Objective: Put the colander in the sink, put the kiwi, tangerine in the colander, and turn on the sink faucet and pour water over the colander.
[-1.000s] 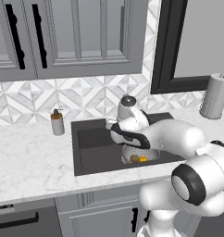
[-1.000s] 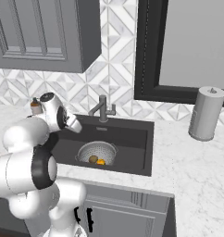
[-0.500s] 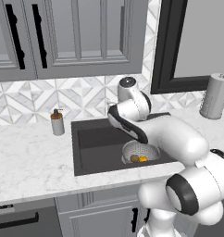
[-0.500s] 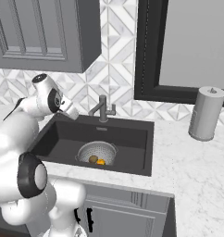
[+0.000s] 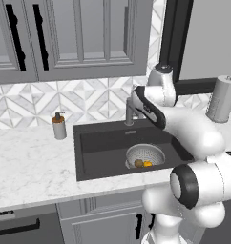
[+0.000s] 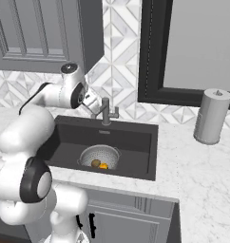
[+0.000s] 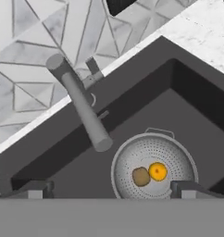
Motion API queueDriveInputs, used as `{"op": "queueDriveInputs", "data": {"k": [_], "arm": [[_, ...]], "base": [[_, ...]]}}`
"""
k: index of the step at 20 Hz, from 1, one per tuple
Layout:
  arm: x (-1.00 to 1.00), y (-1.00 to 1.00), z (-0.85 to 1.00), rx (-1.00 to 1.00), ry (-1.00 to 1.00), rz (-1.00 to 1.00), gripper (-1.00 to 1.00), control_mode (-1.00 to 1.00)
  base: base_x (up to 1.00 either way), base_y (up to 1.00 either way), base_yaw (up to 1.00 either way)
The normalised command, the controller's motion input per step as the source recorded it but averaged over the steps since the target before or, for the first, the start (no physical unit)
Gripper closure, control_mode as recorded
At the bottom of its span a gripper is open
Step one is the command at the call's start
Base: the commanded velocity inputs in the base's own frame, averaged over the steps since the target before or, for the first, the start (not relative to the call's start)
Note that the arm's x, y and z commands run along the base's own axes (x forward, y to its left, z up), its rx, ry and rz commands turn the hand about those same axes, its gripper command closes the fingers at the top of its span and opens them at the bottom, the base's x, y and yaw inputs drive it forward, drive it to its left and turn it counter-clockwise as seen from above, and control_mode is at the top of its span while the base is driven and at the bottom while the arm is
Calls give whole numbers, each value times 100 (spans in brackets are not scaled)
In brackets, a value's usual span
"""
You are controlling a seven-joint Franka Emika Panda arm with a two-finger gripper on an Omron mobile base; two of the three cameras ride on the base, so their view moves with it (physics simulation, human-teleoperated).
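Change: arm had swung up out of the sink [image 5: 89,152] toward the sink faucet [image 6: 105,111] since a second ago.
Meaning: loading looked done; turning the water on remained.
Colander [image 7: 153,165]: in sink, just in front of faucet, kiwi [image 7: 141,176] and tangerine [image 7: 157,171] touching inside.
Gripper [image 7: 111,190]: jaws spread wide, nothing held, hovering near faucet, apart from it.

A white marble counter [image 5: 31,164] ran across the scene. A small soap dispenser [image 5: 59,127] with a pump stood upright on it at the far left, near the patterned tile backsplash [image 5: 36,102]. A grey paper towel roll [image 6: 211,116] stood upright at the far right. Grey wall cabinets [image 5: 79,38] with black handles hung above. A dark-framed window [image 6: 193,47] sat right of them.
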Motion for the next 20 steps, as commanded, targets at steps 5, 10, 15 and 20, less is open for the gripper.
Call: {"op": "queueDriveInputs", "data": {"k": [5, 10, 15, 20], "arm": [[0, -85, 0, 38, -1, -3, -100, -100], [0, -34, 0, 38, -11, -8, -100, -100], [-12, -24, 0, 42, -2, -13, -100, -100], [-13, -20, 0, 43, 5, -13, -100, -100]], "base": [[0, 0, 0], [0, 0, 0], [0, 0, 0], [0, 0, 0]]}}
